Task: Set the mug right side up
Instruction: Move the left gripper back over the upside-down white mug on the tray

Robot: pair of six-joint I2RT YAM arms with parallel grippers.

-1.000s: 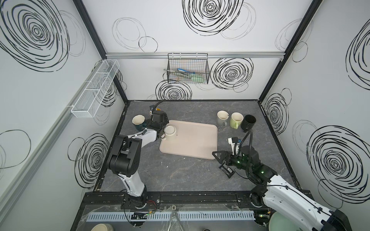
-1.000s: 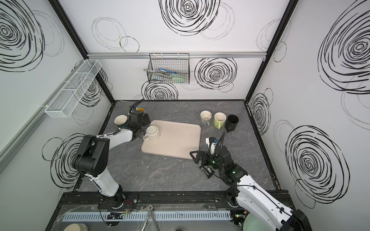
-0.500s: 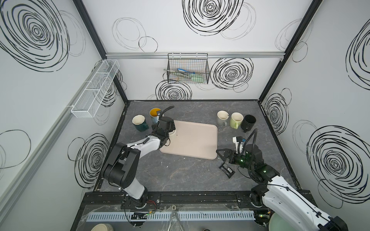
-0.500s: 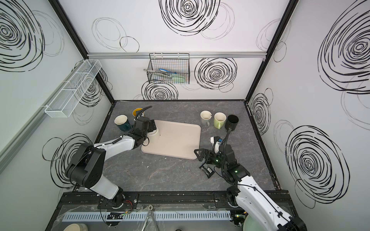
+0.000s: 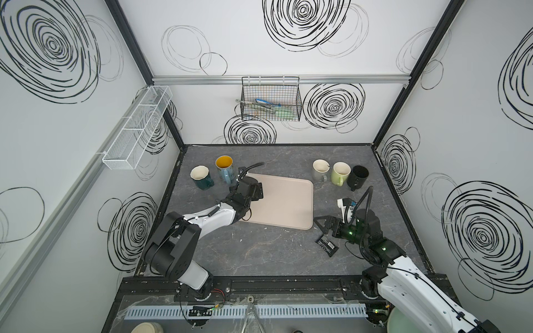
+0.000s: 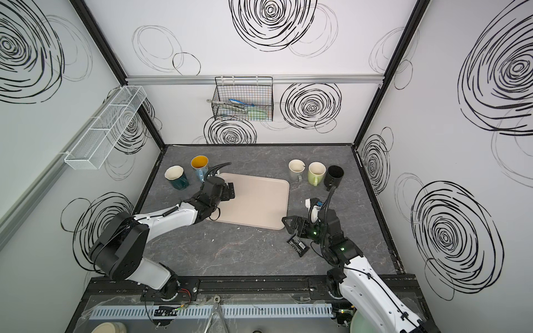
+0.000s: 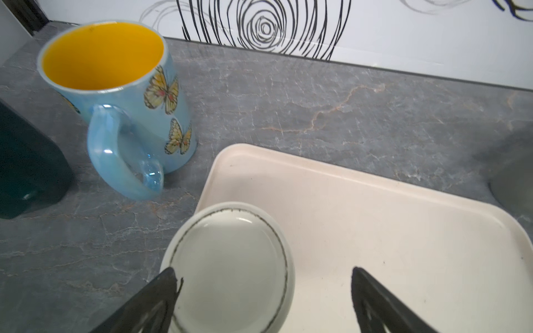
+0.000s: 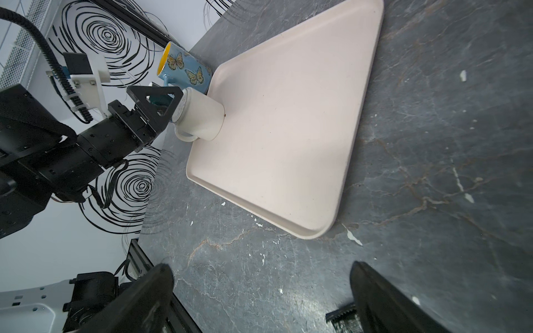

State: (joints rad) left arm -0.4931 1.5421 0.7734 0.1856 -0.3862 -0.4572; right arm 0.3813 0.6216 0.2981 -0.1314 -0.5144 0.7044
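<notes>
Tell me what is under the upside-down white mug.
The white mug stands mouth-down on the beige tray, near a corner, so the tray is beneath it. Whether anything sits inside, under the mug, cannot be seen: its wall covers that.

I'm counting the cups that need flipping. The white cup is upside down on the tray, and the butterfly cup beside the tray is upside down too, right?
Not quite. The butterfly cup stands right side up: the left wrist view shows its yellow inside open at the top. The white cup is upside down on the tray, as you said.
</notes>
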